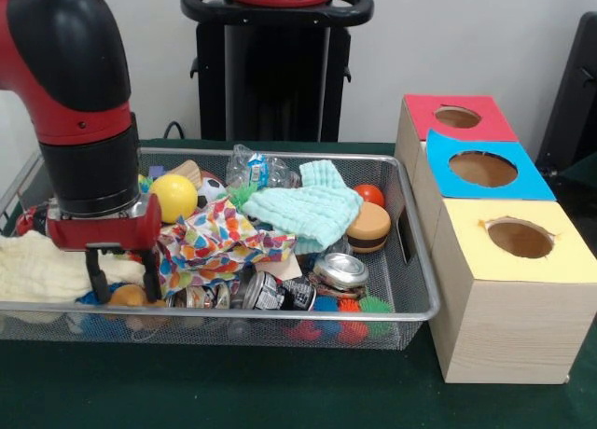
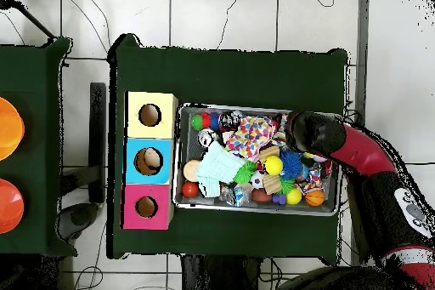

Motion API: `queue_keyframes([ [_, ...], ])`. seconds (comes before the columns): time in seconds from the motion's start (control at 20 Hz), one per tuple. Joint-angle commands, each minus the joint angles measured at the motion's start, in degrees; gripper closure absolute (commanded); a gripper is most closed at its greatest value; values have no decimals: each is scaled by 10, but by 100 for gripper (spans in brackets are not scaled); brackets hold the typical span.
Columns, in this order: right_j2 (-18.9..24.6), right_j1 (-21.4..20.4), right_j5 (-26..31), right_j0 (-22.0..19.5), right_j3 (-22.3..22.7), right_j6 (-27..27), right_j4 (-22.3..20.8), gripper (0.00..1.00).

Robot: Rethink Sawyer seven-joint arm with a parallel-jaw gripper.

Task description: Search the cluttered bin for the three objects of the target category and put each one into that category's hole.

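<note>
My gripper (image 1: pixel 123 284) reaches down into the near left corner of the wire bin (image 1: pixel 280 312). It is open, with one dark finger on each side of a small orange ball (image 1: pixel 127 297). A yellow ball (image 1: pixel 174 196) and a small soccer ball (image 1: pixel 213 188) lie just behind it. To its right lies a multicoloured cloth (image 1: pixel 219 241). In the overhead view the arm (image 2: pixel 340 144) covers the bin's (image 2: pixel 255 210) right end and hides the gripper. Three wooden boxes with round holes stand beside the bin: red (image 1: pixel 457 117), blue (image 1: pixel 483 168) and yellow (image 1: pixel 520 238).
The bin also holds a mint knitted cloth (image 1: pixel 312 210), a toy burger (image 1: pixel 368 228), a red ball (image 1: pixel 370 194), tin cans (image 1: pixel 340 270), a crumpled plastic bottle (image 1: pixel 252 171), a white cloth (image 1: pixel 37 270) and a green spiky ball (image 1: pixel 376 305). The boxes touch the bin's side.
</note>
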Motion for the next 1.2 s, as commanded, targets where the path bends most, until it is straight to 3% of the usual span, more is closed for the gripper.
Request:
queue_keyframes([
  [0.05, 23, 26, 47, -19, -37, -4, -4, 0],
  [1.2, 19, 19, 26, -2, -35, 0, -19, 0],
])
